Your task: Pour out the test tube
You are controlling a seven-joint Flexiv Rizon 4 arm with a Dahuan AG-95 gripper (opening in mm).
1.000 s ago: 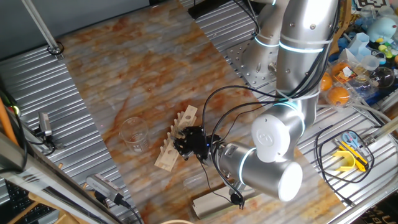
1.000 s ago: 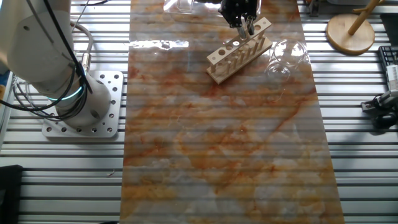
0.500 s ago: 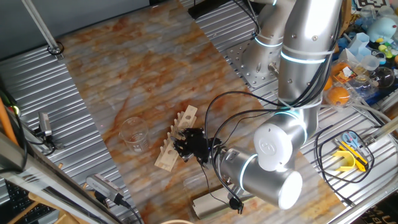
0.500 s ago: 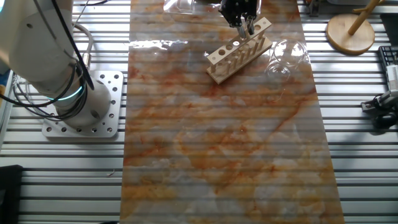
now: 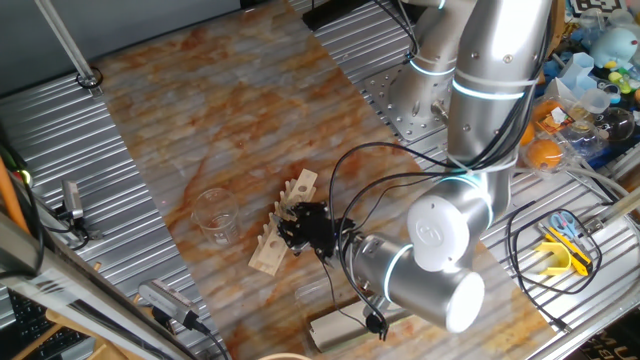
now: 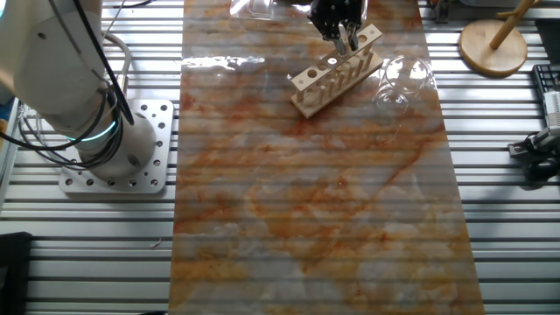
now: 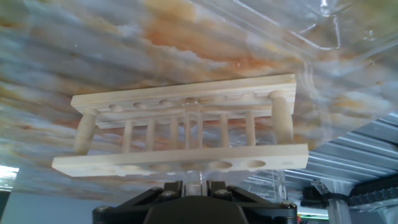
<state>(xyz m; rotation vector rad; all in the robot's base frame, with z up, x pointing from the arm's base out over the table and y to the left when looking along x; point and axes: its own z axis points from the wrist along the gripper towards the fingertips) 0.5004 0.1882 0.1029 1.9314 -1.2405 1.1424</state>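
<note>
A wooden test tube rack (image 5: 268, 250) stands on the marbled mat, also seen in the other fixed view (image 6: 325, 80) and in the hand view (image 7: 186, 99). The test tube (image 7: 193, 124) is a thin clear tube standing in a middle hole of the rack. My gripper (image 7: 194, 185) is over the rack (image 5: 292, 226) (image 6: 345, 35), with its jaws close together around the tube's upper end. The tube is still seated in the rack. A squat clear beaker (image 5: 215, 215) (image 6: 398, 83) stands beside the rack.
A clear tube-like piece (image 5: 312, 292) lies on the mat near a wooden block (image 5: 340, 325). A round wooden stand (image 6: 494, 44) sits off the mat. The arm's base (image 6: 114, 149) is bolted beside the mat. Cluttered items (image 5: 580, 90) lie at the right.
The arm's elbow has shifted slightly. The gripper, the rack and the tube have not visibly moved.
</note>
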